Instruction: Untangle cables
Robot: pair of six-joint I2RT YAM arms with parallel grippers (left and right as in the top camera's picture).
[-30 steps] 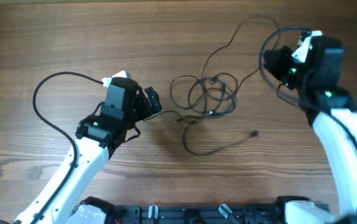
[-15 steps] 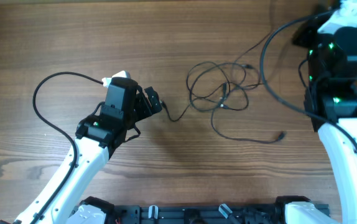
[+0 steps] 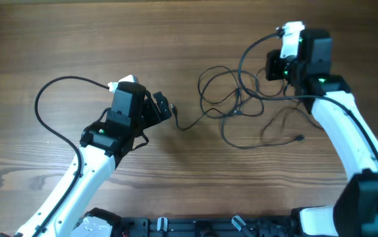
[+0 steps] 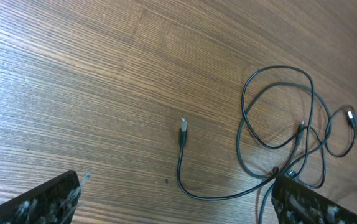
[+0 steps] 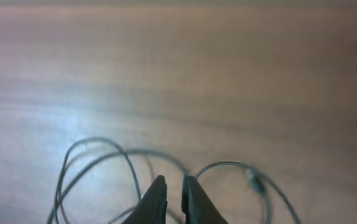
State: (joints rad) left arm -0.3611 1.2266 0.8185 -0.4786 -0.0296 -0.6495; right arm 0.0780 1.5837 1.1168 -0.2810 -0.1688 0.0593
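The cables (image 3: 232,99) are thin dark cords lying in loose overlapping loops on the wooden table, centre right. One tail ends in a plug (image 3: 178,126) near my left gripper, and another plug end (image 3: 299,138) lies at the right. My left gripper (image 3: 164,107) is open and empty, just left of that tail. In the left wrist view the open jaws (image 4: 178,208) frame the plug (image 4: 183,126) and the loops (image 4: 290,137). My right gripper (image 3: 272,68) is at the loops' upper right. In the right wrist view its fingers (image 5: 173,186) are slightly open above the cable loops (image 5: 97,162).
A thick black robot cable (image 3: 44,105) loops out left of my left arm, and another (image 3: 251,46) arcs above my right wrist. The black base rail (image 3: 209,227) runs along the table's front edge.
My right gripper swung out to the far top right, dragging the loops rightward, then came back down-left to the loops' upper right. The left arm has not moved.
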